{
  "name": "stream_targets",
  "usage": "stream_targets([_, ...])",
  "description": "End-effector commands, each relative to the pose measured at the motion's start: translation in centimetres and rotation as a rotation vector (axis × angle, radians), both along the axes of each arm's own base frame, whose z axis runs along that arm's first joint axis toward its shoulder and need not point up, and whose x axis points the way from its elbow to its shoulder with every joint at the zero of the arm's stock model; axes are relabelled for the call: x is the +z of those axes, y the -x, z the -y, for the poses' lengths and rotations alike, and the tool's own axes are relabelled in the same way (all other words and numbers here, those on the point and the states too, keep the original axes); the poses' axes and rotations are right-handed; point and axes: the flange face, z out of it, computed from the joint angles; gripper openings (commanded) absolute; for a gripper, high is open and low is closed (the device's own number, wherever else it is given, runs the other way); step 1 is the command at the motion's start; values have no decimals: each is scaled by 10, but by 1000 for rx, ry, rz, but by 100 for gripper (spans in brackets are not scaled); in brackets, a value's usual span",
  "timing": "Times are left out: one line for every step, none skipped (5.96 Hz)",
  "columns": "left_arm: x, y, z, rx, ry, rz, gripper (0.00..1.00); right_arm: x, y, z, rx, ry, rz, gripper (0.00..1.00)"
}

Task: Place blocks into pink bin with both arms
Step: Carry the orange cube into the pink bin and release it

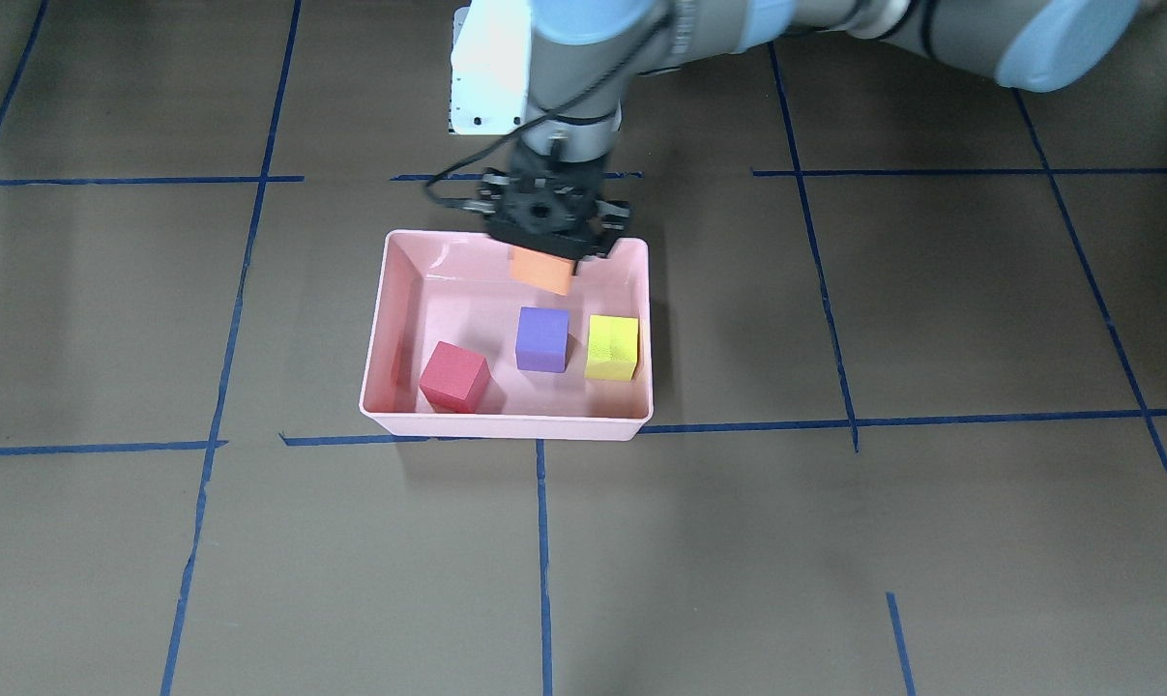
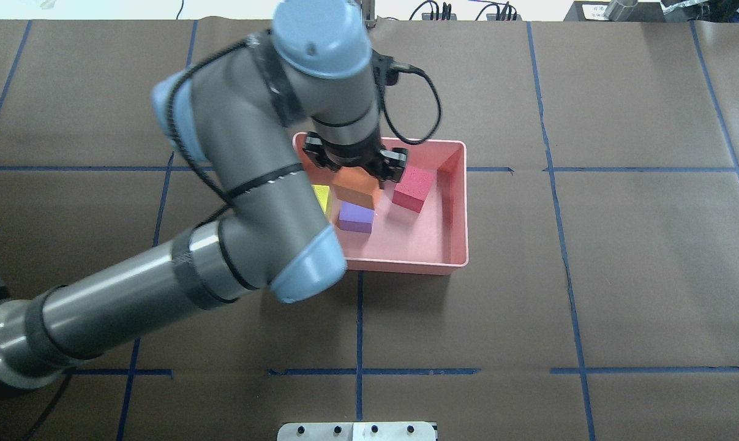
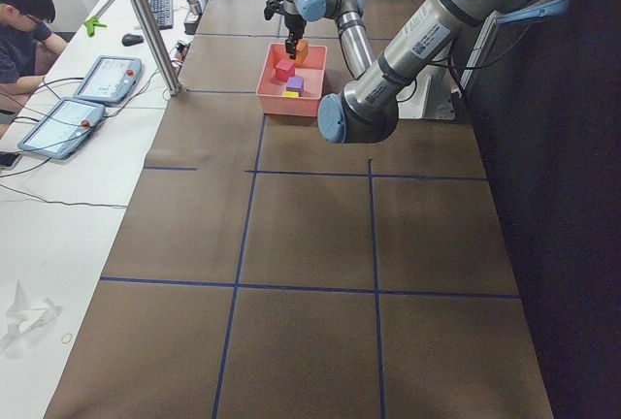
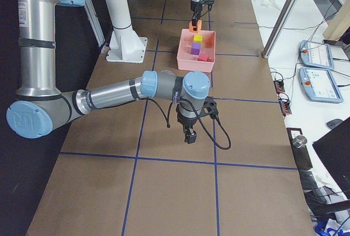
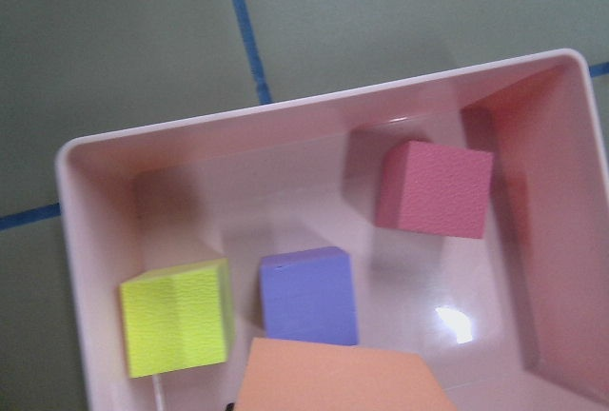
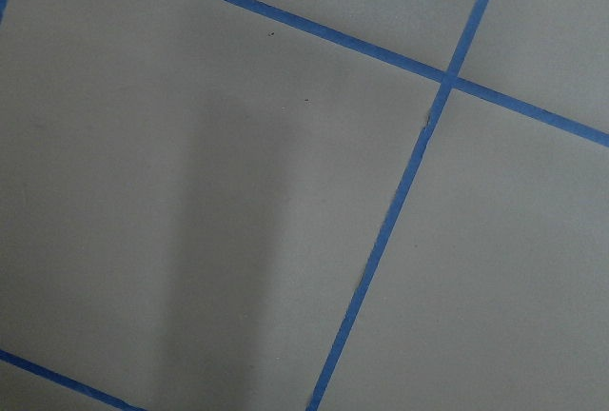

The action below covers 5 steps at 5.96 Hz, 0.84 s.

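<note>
The pink bin (image 1: 506, 425) stands mid-table. In it lie the red block (image 1: 454, 376), the purple block (image 1: 542, 338) and the yellow-green block (image 1: 612, 346). My left gripper (image 1: 544, 259) is shut on the orange block (image 1: 541, 271) and holds it above the bin's middle. In the overhead view the orange block (image 2: 357, 187) hangs over the purple block (image 2: 356, 217). The left wrist view shows the orange block (image 5: 338, 378) at the bottom edge, above the bin floor. My right gripper (image 4: 190, 136) hangs over bare table far from the bin; I cannot tell whether it is open or shut.
Brown paper with a blue tape grid (image 1: 544, 541) covers the table. A white pedestal base (image 4: 126, 45) stands at the robot side. A metal pole (image 4: 284, 12) and an operator's desk with tablets (image 3: 68, 118) lie beyond the table's far edge.
</note>
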Motion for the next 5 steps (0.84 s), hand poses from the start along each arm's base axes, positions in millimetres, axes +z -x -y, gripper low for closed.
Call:
stream_targets([-30, -47, -24, -20, 27, 6, 95, 3, 0, -1, 0, 5, 0, 100])
stream_targets([-27, -43, -22, -28, 30, 5, 100, 5, 0, -2, 0, 10, 2, 100])
stream_targets([-26, -25, -2, -48, 29, 3, 100, 5, 0, -3, 0, 10, 2, 100])
stream_targets([10, 4, 2, -16, 26, -3, 100, 6, 0, -4, 0, 13, 2, 100])
stream_targets([72, 58, 9, 45, -65, 19, 100, 8, 0, -4, 1, 17, 0, 100])
